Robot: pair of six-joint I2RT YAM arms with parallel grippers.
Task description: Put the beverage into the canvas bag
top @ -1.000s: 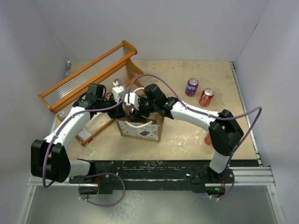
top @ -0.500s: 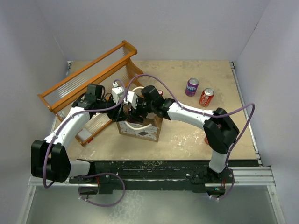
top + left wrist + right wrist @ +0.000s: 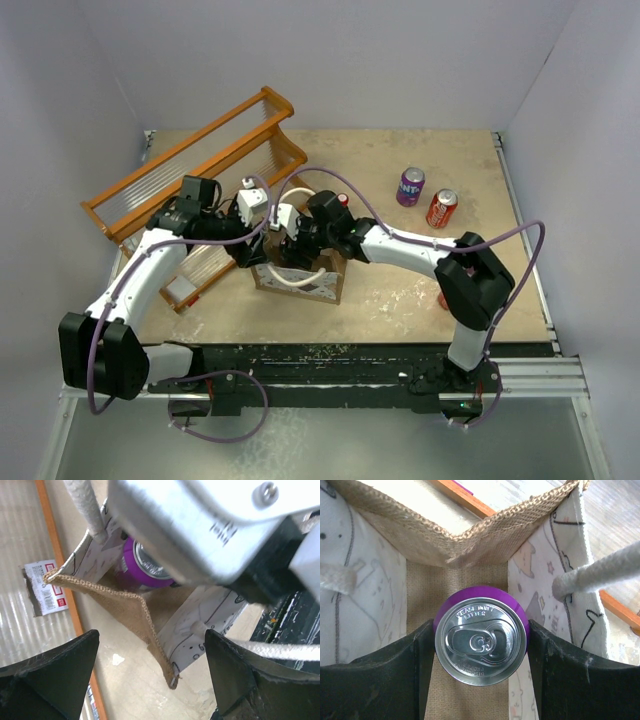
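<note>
The canvas bag [image 3: 305, 280] stands open at mid-table, tan burlap with pale printed panels and white rope handles [image 3: 600, 571]. Inside it sits the beverage, a purple can [image 3: 481, 641], upright with its silver top showing. My right gripper [image 3: 480, 650] reaches down into the bag and is shut on the can's sides. In the left wrist view the same can [image 3: 145, 572] shows inside the bag under the right wrist. My left gripper [image 3: 151, 647] is open just outside the bag's burlap corner [image 3: 150, 635], with nothing between its fingers. From above, the left gripper [image 3: 250, 255] is at the bag's left side.
An orange wooden rack [image 3: 200, 170] lies at the back left, close behind the left arm. A second purple can [image 3: 410, 186] and a red can [image 3: 441, 209] stand at the back right. Another red can [image 3: 444, 297] peeks from behind the right arm.
</note>
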